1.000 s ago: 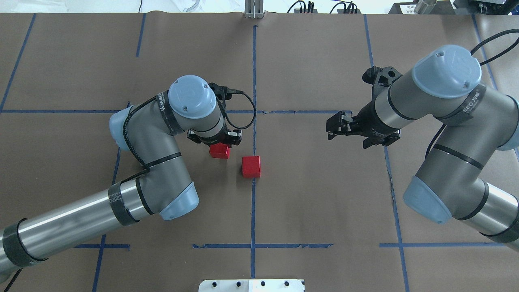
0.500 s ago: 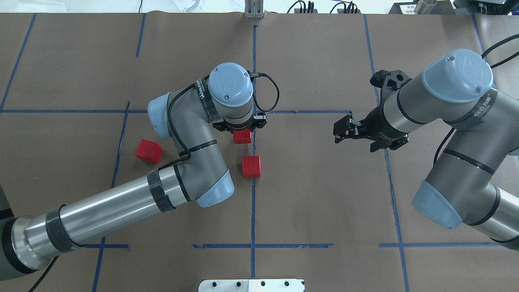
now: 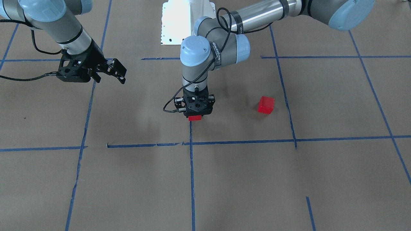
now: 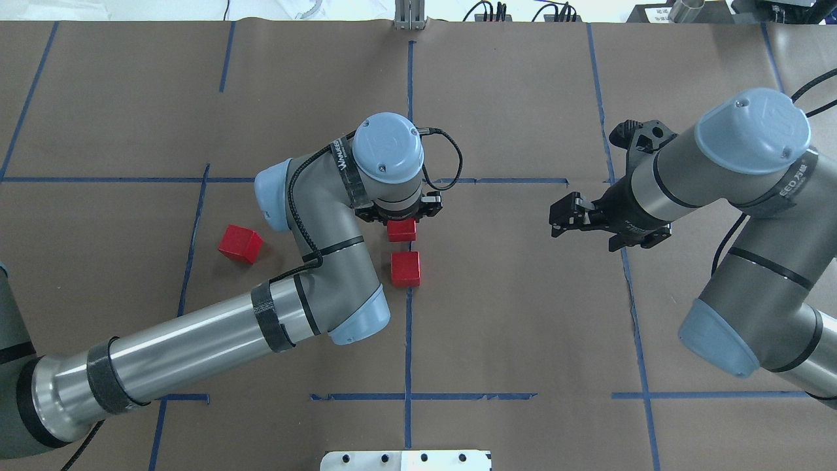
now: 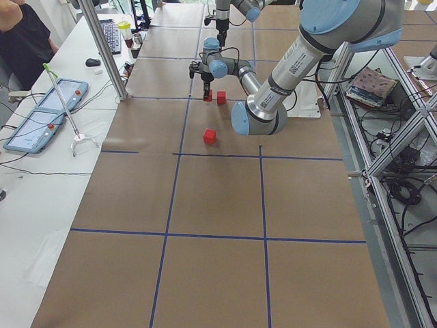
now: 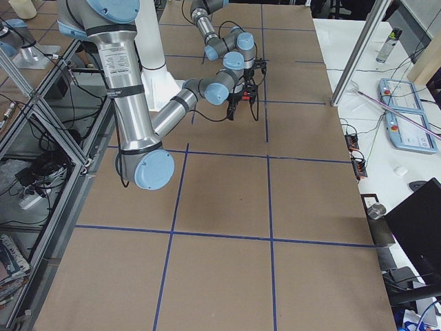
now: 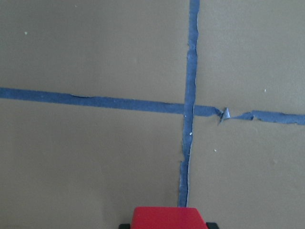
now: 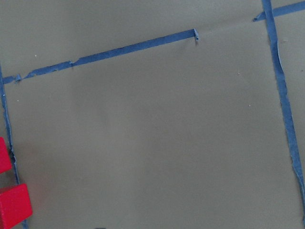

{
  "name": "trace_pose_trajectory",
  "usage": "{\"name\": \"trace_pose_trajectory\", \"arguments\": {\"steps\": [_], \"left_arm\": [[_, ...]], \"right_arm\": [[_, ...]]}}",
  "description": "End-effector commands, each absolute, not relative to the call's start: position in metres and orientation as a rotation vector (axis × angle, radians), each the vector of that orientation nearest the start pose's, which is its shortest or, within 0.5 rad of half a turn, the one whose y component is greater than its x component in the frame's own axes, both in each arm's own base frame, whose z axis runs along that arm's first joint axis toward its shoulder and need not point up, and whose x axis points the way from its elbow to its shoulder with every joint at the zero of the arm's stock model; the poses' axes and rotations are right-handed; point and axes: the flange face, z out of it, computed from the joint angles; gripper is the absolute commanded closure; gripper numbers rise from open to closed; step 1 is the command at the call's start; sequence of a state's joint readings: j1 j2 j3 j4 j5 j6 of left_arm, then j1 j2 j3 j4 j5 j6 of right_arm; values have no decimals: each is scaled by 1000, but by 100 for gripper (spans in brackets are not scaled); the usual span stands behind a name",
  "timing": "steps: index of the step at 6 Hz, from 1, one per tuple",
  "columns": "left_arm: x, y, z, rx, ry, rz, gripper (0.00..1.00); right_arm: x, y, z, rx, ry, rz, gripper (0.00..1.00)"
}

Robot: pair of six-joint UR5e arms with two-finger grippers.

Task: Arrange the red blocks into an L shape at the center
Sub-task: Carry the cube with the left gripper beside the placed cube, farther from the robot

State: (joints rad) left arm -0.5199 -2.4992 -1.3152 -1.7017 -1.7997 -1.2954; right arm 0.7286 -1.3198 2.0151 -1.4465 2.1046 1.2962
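At centre line [image 4: 408,327] | left gripper [image 4: 400,224] clamps red block [image 4: 401,231], now near second block [image 4: 405,269] | right gripper [image 4: 561,214] spread, withdrawn

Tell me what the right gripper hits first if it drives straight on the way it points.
Probably bare brown paper, short of the red blocks; its downward tilt is hard to judge.

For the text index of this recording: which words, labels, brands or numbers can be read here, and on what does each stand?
"WAVEED", as far as the small letters allow: on the left-arm strap, a black band at the wrist.
"EED" followed by characters too small to read: on the right-arm strap.
Printed label on the near arm in the exterior left view: too small to read.
The red blocks: no text.
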Motion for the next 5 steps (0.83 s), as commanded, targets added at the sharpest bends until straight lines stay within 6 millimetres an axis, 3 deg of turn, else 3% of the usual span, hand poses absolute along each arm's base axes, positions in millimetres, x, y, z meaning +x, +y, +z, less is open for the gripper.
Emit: {"name": "trace_pose_trajectory", "arguments": {"steps": [1,5], "left_arm": [[634,-478,170,102,820,-126,100],[635,-476,172,104,818,-118,92]], "right_arm": [[-346,-419,310,-58,-941,202,0],[-345,-419,311,-58,-938,204,0]]}}
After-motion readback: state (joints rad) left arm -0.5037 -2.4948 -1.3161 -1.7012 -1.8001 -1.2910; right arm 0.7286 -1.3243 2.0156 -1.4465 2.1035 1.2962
